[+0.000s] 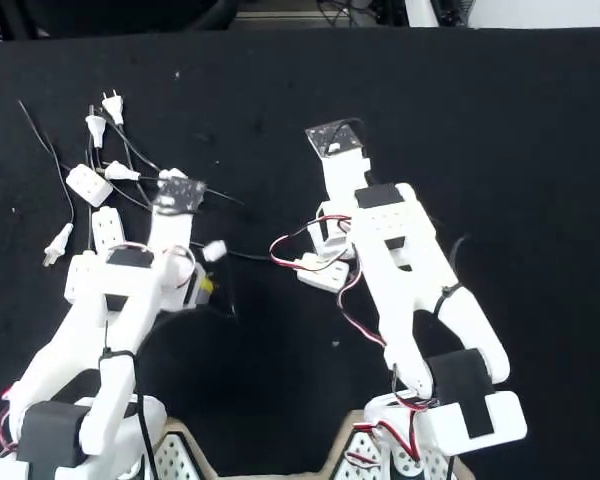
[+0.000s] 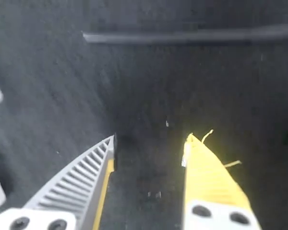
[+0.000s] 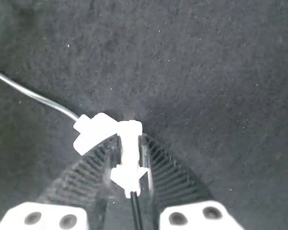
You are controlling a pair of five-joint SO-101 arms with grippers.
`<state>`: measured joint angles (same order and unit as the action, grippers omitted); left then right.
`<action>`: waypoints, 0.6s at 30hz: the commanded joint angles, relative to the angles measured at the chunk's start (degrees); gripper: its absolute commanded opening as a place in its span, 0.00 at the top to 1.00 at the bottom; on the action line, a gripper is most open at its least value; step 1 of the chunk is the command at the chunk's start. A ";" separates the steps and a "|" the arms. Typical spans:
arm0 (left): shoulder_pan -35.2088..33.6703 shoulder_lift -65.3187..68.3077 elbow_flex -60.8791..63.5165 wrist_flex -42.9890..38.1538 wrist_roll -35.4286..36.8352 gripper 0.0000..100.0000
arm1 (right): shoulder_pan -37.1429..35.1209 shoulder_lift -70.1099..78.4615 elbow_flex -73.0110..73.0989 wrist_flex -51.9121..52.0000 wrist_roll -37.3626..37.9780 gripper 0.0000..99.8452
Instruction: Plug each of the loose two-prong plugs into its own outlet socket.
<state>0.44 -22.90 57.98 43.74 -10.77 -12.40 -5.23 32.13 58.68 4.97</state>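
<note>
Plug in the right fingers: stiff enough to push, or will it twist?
Likely light: the plug is small on a thin cord. It may pivot, since the fingers pinch only its narrow body. The cord looks floppy, so little drag.

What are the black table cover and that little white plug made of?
Table cover: apparently black felt or similar cloth, matte, its fuzzy surface flecked with lint. Plug: probably moulded white plastic, smooth with a faint sheen and rounded edges.

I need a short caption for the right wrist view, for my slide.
Right gripper clamps a white plug over the black table.
</note>
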 commanded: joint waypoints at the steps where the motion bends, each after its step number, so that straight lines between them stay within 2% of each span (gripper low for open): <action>1: -3.21 -0.26 -7.08 -4.04 10.29 0.77 | -0.88 -0.31 -2.51 -2.37 0.09 0.99; 5: -2.51 1.49 -5.23 -13.54 16.18 0.77 | -0.88 -0.31 -0.40 -5.80 0.09 0.99; 11: 0.75 7.82 -4.70 -22.95 16.97 0.77 | -0.88 -0.31 -0.04 -6.33 0.09 0.99; 15: 1.89 11.34 -4.70 -25.67 16.97 0.77 | -0.97 -0.31 -0.04 -6.33 0.09 0.99; 18: 1.71 12.92 -5.23 -24.18 16.62 0.77 | -0.97 -0.31 -0.04 -6.33 0.09 0.99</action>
<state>2.02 -10.95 54.55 19.38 5.49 -12.48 -5.23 32.84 53.49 4.97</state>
